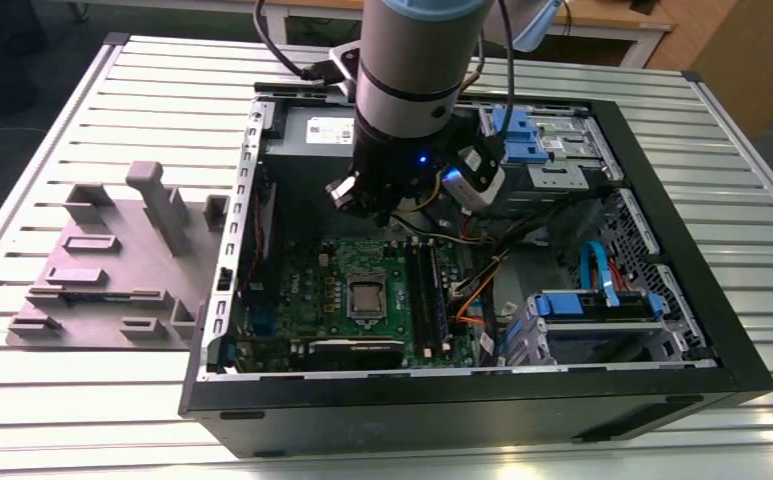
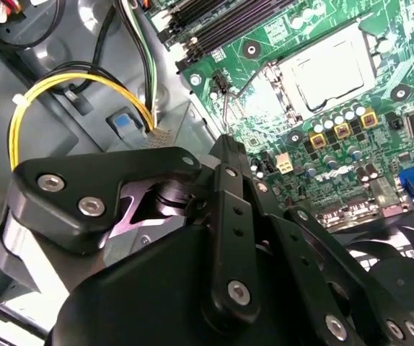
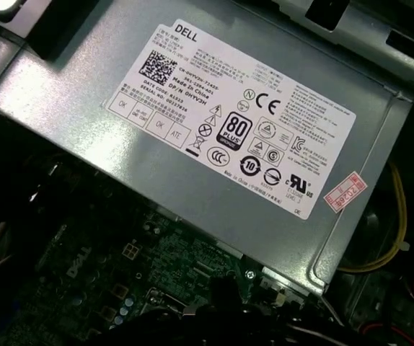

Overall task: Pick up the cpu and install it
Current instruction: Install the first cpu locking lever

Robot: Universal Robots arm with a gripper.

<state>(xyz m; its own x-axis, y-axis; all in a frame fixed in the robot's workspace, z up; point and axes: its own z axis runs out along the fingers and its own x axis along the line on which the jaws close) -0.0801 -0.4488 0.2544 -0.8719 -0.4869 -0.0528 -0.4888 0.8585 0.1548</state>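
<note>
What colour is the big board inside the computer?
Green. The motherboard shows best in the second wrist view, with the silvery-grey cpu sitting in its socket.

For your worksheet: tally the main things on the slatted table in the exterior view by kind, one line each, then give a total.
Open computer case: 1
Green motherboard: 1
Cpu seated in the motherboard's socket: 1
Grey plastic fixture beside the case: 1
Robot arm over the case: 1
Total: 5

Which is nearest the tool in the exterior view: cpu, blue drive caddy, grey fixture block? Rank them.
1. cpu: on the green motherboard, just below the tool.
2. blue drive caddy: toward the exterior view's right, inside the case.
3. grey fixture block: outside the case, exterior view's left.
</note>
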